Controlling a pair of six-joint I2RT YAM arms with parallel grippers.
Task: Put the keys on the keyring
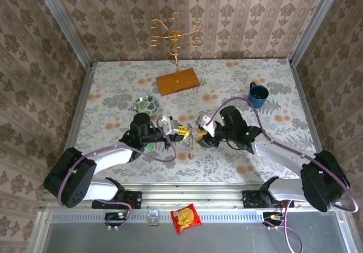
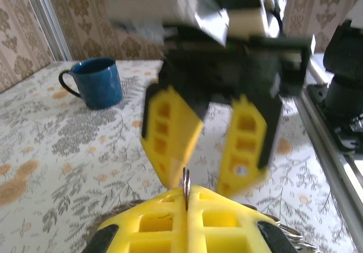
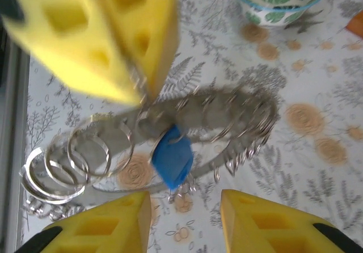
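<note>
Left pincer pressed together on the rim of the keyring, raised off the desk midway between the two arms. Directly opposite, right pincer spread, nothing in it. Just ahead of its gap, the blue key against the keyring, the keyring broadside across the approach. Likely nearer for the threading: the right pincer.
</note>
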